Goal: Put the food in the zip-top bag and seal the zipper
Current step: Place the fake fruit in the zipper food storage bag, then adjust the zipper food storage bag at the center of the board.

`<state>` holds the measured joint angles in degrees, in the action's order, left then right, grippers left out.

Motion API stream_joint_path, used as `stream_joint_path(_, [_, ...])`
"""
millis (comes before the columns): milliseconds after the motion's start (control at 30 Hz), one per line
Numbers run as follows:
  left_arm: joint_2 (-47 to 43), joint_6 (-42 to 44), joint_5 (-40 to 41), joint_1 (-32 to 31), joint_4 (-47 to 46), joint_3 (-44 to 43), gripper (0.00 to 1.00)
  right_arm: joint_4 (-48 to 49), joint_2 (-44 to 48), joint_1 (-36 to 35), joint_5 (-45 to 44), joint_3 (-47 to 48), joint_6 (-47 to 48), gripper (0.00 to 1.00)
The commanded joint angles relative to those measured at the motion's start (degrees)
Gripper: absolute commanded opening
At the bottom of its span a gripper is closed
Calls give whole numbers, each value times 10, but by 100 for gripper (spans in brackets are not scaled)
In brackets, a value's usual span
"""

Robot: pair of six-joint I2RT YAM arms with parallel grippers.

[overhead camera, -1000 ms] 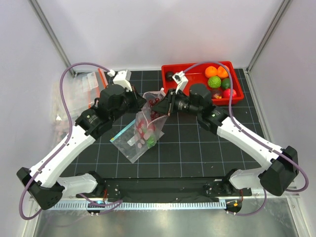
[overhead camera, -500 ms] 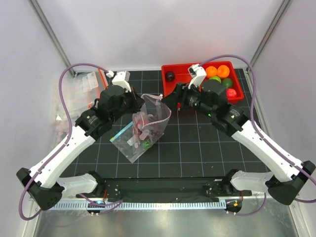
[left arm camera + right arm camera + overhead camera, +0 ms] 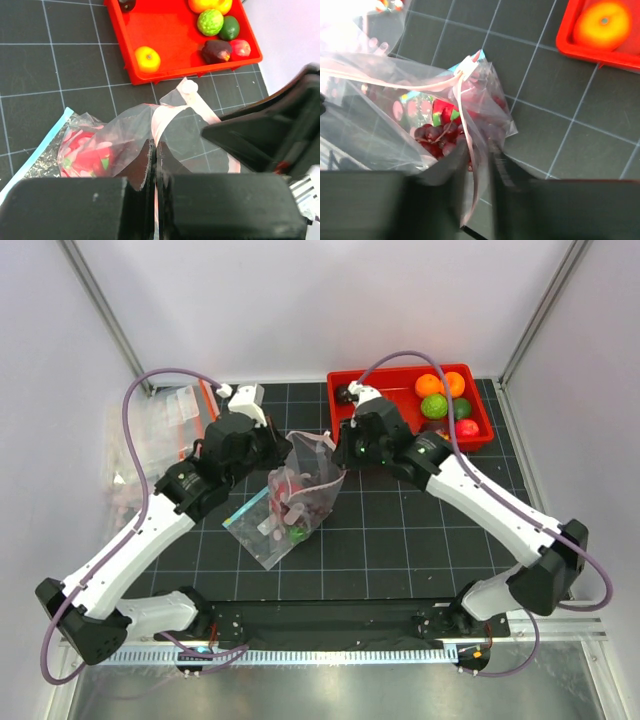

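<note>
Right claw (image 3: 343, 446) has returned beside the zip-top bag (image 3: 305, 495), its grip unclear in the blur; left claw (image 3: 154, 150) is clenched on it, food (image 3: 437, 136) below, zipper (image 3: 462, 107) apparently unsealed.

Gridded mat (image 3: 400, 540) bearing red tray (image 3: 475, 443), teal-strip bag (image 3: 245, 523)

The zip-top bag (image 3: 305, 490) is clear with white polka dots (its zipper (image 3: 167, 107) pale reddish pink), the grape bunch (image 3: 437, 137) dark purple. The counter (image 3: 400, 530) is black with a white grid, the tray (image 3: 400, 377) red.

Probably a robotics lab: white panel walls (image 3: 330, 300), aluminium frame post (image 3: 107, 315), black gridded mat (image 3: 400, 540).
</note>
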<state>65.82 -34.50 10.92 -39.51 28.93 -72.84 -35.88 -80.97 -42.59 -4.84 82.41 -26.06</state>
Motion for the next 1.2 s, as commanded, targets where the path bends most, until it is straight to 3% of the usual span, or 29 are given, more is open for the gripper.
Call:
stream_joint_path(0, [11,2,8,16,-28,5,0,23,-17,-12,7,16,-1,23])
stream_joint_path(33, [11,0,16,23,-27,5,0,45,-24,-12,12,20,-6,13])
stream_joint_path(167, [-13,-1,96,73,-2,10,0,75,-100,-28,74,101,-28,1])
stream_joint_path(233, [-35,3,164,73,12,16,0,74,-156,-44,85,137,-21,1])
stream_joint_path(333, [-86,1,186,72,-4,43,0,77,-190,-79,76,179,-17,1])
stream_joint_path(467, [-107,18,192,52,-26,51,1,124,-146,-82,66,147,-13,1])
stream_joint_path(633, [-83,61,274,-12,-14,21,0,146,-82,-73,12,92,16,1])
stream_joint_path(800, [-39,64,249,-16,-37,34,0,154,-68,-52,2,35,16,7])
stream_joint_path(967, [7,66,205,-16,-79,72,0,168,-58,13,18,-19,-1,11])
stream_joint_path(1033, [14,66,198,-16,-91,73,0,193,-40,43,41,-43,-13,27])
stream_joint_path(1067, [18,66,190,-16,-93,72,0,199,-33,71,76,-63,-22,41])
stream_joint_path(1100, [18,66,184,-16,-97,74,0,211,-21,83,86,-73,-24,62])
stream_joint_path(1167, [16,61,176,-16,-106,80,0,220,-4,104,90,-99,-27,73])
